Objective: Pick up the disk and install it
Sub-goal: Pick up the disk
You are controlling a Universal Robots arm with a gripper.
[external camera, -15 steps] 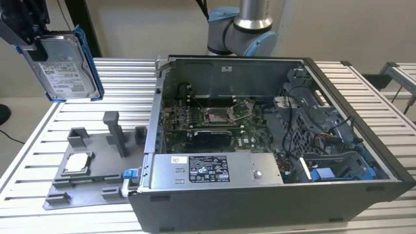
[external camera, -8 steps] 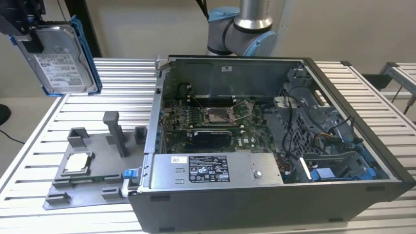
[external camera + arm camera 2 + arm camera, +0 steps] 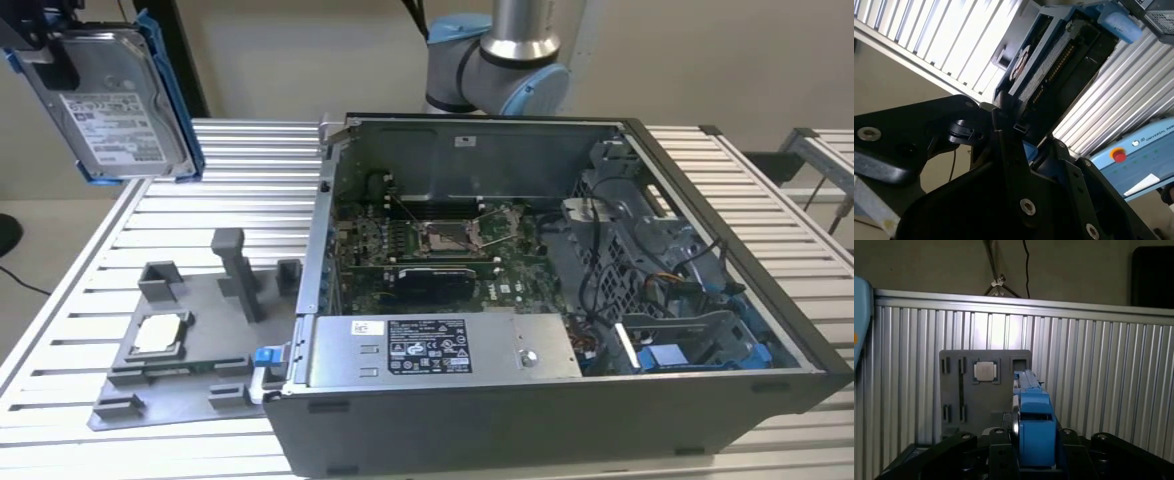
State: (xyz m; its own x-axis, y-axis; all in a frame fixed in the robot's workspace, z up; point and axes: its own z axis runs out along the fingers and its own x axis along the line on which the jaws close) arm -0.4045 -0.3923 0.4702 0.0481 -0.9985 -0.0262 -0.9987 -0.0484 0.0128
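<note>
Disk: silver-grey rectangular hard drive, white label, bright blue plastic carrier [image 3: 118,100], hangs upper left of the exterior view, outside the open grey metal computer case [image 3: 534,420]. Likely lifted to clear its walls.

Second wrist view: black gripper [image 3: 1021,142], jaws closed on one end of the disk, so the rest is free for insertion.

First wrist view: carrier edge-on between the jaws, grey fixture plate [image 3: 956,390] beyond.

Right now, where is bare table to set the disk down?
The tool grips the disk. Bare slats lie beyond the grey fixture plate, on the exterior view's left of the open computer case. A narrower strip borders the case on the exterior view's right. Inside the case is crowded.
</note>
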